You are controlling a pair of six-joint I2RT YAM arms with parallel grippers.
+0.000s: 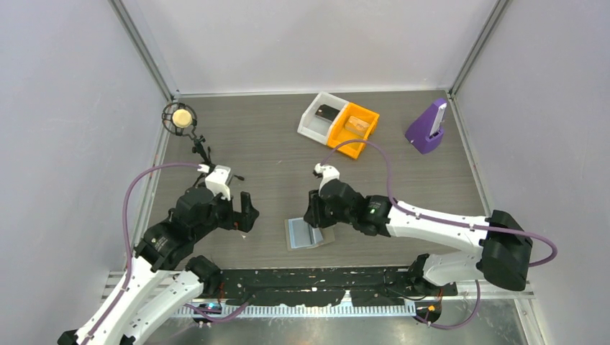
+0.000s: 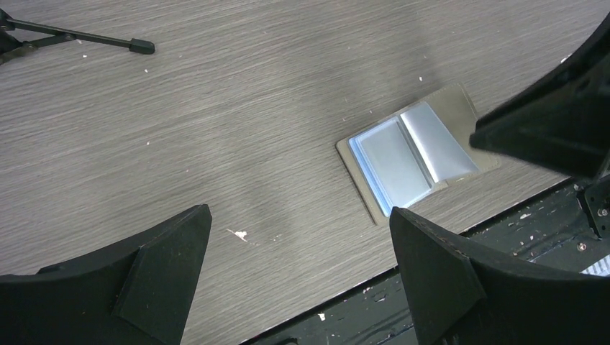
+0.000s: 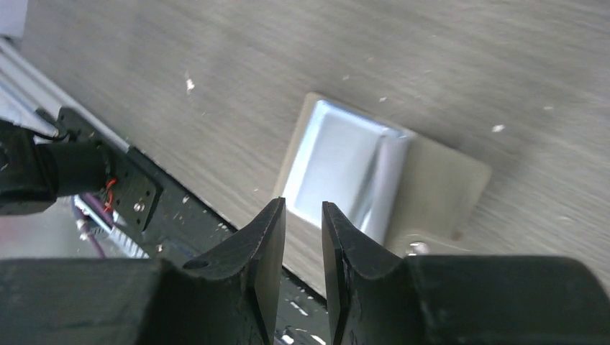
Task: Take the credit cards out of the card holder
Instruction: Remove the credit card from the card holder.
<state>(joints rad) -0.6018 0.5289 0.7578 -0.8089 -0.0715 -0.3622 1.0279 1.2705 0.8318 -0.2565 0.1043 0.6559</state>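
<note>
Pale grey walls (image 1: 72, 108) close in on three sides of a grey wood-grain worktop (image 1: 273, 144). Both arms reach in from its near edge. The right arm (image 1: 439, 226), white with black joints, stretches leftward across the front. The left arm (image 1: 165, 251) bends up toward the middle.

At the far side, a white bin (image 1: 308, 118) and an orange bin (image 1: 344, 144) stand touching each other, and the white one has a dark item (image 1: 327, 111) in it. A purple stand (image 1: 428, 129) sits well apart from them near the right wall. By the left wall a small black tripod (image 1: 201, 151) carries a round caged piece (image 1: 180, 117).

The card holder (image 1: 308, 233) lies open and flat on the worktop near the front edge, between the two arms. Its light blue panels face up inside a grey-brown border (image 2: 410, 154).

The right hand (image 1: 314, 219) hangs over the card holder's far edge. In the wrist view its fingers (image 3: 270, 237) stand close together with only a narrow slit between them, and I can see nothing gripped there. The left hand (image 1: 241, 212) hovers over bare worktop to the left of the card holder, apart from it. Its fingers (image 2: 165, 266) are spread wide and hold nothing.
</note>
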